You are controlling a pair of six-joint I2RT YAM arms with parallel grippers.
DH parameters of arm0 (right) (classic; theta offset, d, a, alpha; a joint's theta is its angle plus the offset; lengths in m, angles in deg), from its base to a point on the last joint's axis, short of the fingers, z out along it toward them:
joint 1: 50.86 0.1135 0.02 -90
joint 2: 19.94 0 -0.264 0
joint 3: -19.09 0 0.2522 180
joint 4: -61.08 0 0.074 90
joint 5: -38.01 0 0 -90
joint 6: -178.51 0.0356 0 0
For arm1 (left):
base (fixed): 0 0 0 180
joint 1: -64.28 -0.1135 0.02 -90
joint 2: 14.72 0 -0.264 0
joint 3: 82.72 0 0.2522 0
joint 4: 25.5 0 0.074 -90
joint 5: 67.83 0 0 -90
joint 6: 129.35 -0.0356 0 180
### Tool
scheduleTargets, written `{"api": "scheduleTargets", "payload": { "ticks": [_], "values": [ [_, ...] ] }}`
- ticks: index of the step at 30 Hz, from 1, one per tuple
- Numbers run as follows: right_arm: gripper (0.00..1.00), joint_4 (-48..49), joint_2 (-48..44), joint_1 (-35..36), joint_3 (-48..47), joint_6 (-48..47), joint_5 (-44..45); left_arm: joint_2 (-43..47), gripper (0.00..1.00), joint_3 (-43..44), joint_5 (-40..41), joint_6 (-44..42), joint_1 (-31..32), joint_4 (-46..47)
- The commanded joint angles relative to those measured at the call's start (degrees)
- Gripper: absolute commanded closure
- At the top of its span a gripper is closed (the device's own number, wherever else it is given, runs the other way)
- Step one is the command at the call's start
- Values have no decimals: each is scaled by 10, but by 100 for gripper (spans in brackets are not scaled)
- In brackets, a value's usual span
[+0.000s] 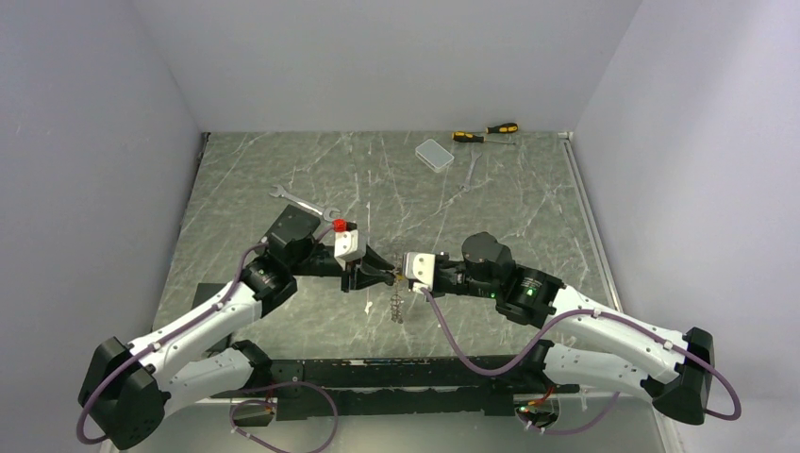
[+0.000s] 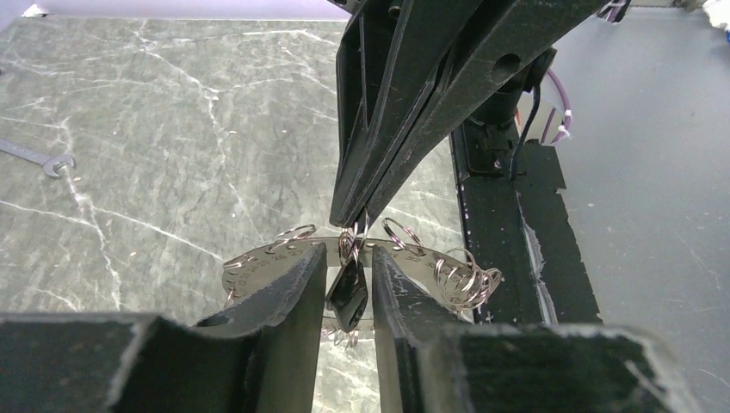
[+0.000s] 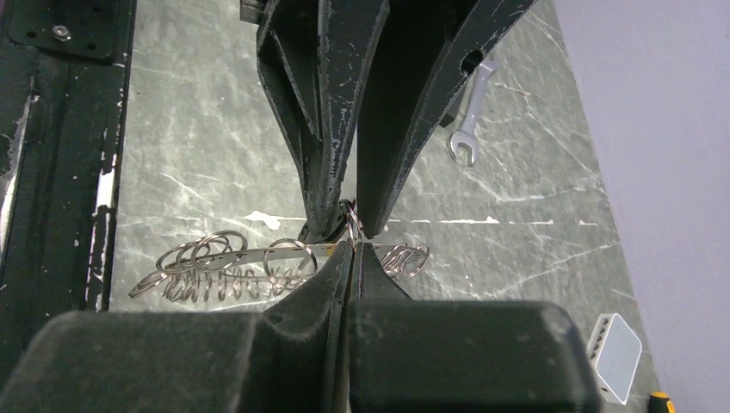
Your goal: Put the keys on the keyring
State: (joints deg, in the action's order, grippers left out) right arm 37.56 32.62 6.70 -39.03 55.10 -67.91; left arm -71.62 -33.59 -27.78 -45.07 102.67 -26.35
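Jaws: left gripper (image 2: 349, 258) part open around black key (image 2: 347, 301); right gripper (image 3: 351, 247) pressed together, seemingly pinching small ring (image 3: 353, 220). Risk: thin ring slips free, key twists, misses keyring (image 2: 258, 268) near jaws.

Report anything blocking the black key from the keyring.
Nothing visible does. The left hand is part open around the black key, the right hand is shut on a small ring at its top, and the keyring hangs in the air right by them.
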Motion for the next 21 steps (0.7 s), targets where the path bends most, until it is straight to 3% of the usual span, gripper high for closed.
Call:
{"api": "scheduleTargets", "payload": {
  "ticks": [1, 13, 21],
  "values": [
    [100, 43, -14, -1, -2, -1, 11, 4, 67, 36, 10, -33, 3, -39],
    [100, 40, -15, -1, 1, 3, 10, 7, 68, 40, 23, -38, 3, -54],
    [100, 39, -17, -1, 3, 4, 12, 0, 91, 48, 20, -45, 3, -72]
  ]
}}
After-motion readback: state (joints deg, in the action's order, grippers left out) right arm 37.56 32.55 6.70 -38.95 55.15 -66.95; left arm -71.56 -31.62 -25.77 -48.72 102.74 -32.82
